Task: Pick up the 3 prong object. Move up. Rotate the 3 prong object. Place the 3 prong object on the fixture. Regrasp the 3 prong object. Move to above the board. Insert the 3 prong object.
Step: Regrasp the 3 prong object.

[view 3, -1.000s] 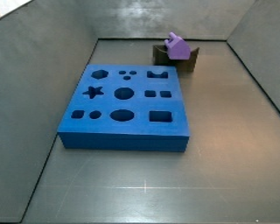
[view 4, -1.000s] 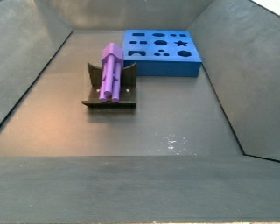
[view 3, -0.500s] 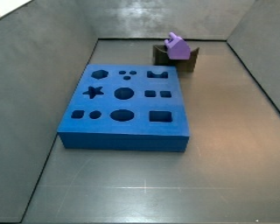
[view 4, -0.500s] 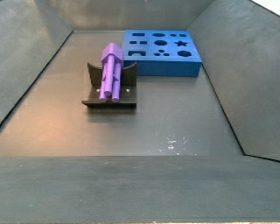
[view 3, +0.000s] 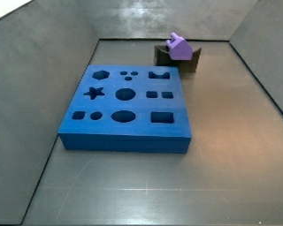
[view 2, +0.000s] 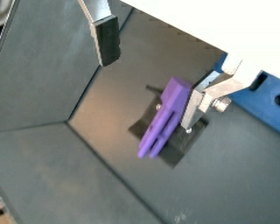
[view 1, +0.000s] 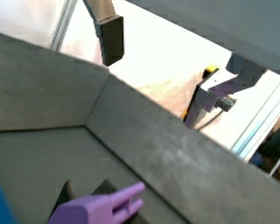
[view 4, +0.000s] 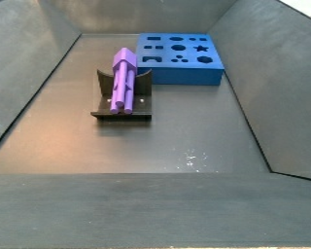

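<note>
Three-prong object: a small purple plastic peg [view 4: 121, 76], an elongated block, lies lengthwise in the fixture, tilted so that one end sits higher; in a side view [view 3: 177, 44] only its raised end shows above the fixture. Both wrist views catch it too [view 2: 166, 120] [view 1: 98, 208].
Fixture: a small dark olive-brown block with raised sides [view 4: 123, 101] stands on the grey floor of the enclosure, just beside the board in a side view; in another side view [view 3: 179, 57] it sits behind the board, near the back wall.
Board: a large thick blue square slab [view 3: 126, 108] with cut-out holes of star, circle and square shapes lies flat on the floor; in a side view [view 4: 181, 58] it is at the far end, near the back wall. Nothing stands in its holes.
Gripper: the gripper [view 2: 161, 63] shows only in the wrist views, above the floor and apart from the purple peg; neither side view has it in frame.
Jaws: spread wide apart, holding nothing; one dark-padded finger [view 1: 109, 38] and the opposite silver finger [view 2: 206, 94] stand well apart, with floor and the peg below seen between them.
Floor: dull grey metal [view 4: 185, 136], walled on all sides.
</note>
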Controlling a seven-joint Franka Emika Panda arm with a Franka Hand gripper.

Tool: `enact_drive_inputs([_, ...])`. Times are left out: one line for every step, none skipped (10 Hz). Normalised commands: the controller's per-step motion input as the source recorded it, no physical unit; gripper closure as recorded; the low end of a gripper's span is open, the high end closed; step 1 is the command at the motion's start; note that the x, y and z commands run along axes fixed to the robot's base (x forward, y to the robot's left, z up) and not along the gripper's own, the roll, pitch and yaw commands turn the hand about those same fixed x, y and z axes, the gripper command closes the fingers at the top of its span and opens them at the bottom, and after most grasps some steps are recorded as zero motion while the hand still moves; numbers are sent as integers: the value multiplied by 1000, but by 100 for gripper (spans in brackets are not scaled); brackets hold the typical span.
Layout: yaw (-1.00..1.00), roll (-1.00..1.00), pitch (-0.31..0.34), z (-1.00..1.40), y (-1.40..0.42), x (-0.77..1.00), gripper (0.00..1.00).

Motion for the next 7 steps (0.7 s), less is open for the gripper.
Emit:
enact_drive_inputs([280, 664, 191, -22, -63, 293, 0])
enact_drive_inputs([288, 447, 139, -22, -67, 334, 0])
enact_drive_inputs([286, 343, 115, -18, -66, 355, 0])
enact_drive_inputs([272, 224, 63, -7, -49, 381, 0])
enact_drive_inputs([257, 194, 29, -14, -55, 380, 0])
enact_drive_inputs([232, 185, 4, -21, -63, 376, 0])
enact_drive_inputs([202, 184, -8, -16, -64, 371, 0])
